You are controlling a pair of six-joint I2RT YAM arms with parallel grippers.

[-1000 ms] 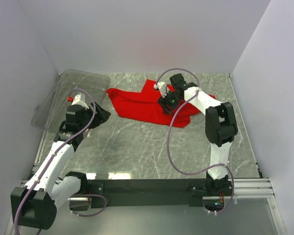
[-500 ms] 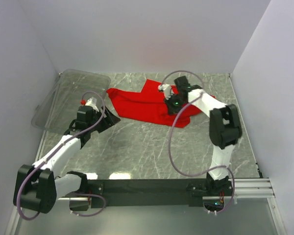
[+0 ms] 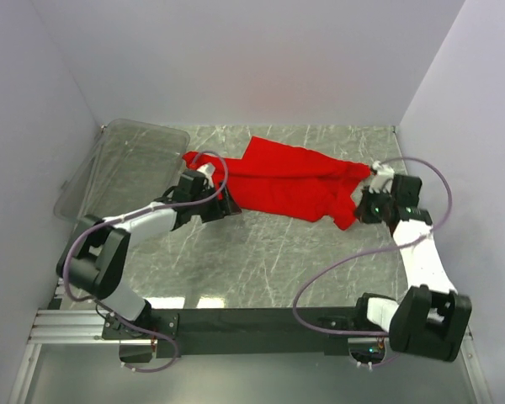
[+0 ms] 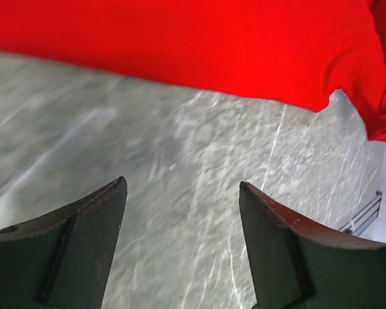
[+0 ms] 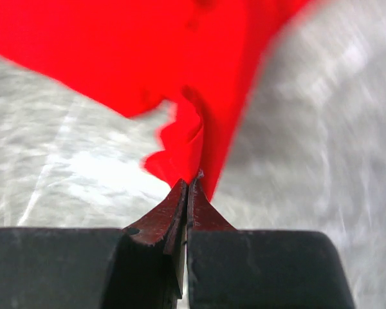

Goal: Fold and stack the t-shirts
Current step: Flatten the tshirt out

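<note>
The bright red t-shirt (image 3: 286, 181) lies stretched across the far half of the marble table, bunched at both ends. My right gripper (image 3: 362, 206) is at its right end, shut on a fold of the fabric. In the right wrist view the right gripper (image 5: 190, 183) pinches a crumpled red edge of the t-shirt (image 5: 199, 77), which is lifted off the marble. My left gripper (image 3: 227, 206) sits at the shirt's near left edge. In the left wrist view the left gripper (image 4: 181, 185) is open over bare marble, just short of the t-shirt (image 4: 180, 45).
A clear plastic bin (image 3: 126, 164) stands tilted at the far left, against the left wall. White walls close in the table (image 3: 261, 252) on three sides. The arms' black base rail (image 3: 261, 320) runs along the near edge, with purple cables looping above it.
The right gripper has moved to the right and shut on the shirt's right end. The left arm has swung right from beside the bin to the shirt's left edge.
</note>
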